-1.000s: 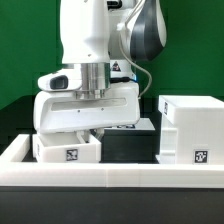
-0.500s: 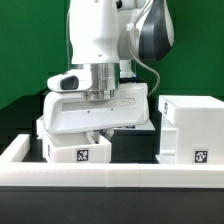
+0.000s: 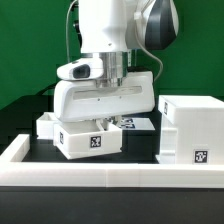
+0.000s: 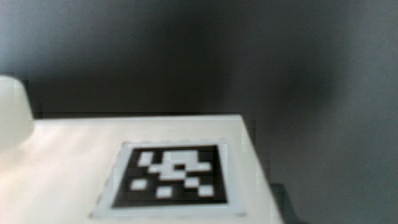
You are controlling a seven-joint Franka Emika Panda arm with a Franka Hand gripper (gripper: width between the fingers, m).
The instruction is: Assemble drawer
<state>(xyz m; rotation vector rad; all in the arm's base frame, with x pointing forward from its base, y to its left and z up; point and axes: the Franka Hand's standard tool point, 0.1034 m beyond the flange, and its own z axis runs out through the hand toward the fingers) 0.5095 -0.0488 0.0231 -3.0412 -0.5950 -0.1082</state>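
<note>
The arm [image 3: 105, 30] is standing nearly upright over the table, its wrist pointing straight down. The gripper [image 3: 106, 124] is pinching the top edge of a small box [image 3: 78, 140], with its fingers pressed onto the wall. The box is hanging slightly tilted just under the hand, and its tag [image 3: 97, 141] is facing the camera. In the wrist view another tag [image 4: 175, 172] is showing close and clear. The housing [image 3: 190, 125] is sitting apart on the exterior view's right. A second box [image 3: 47, 125] is lying behind, partly hidden.
</note>
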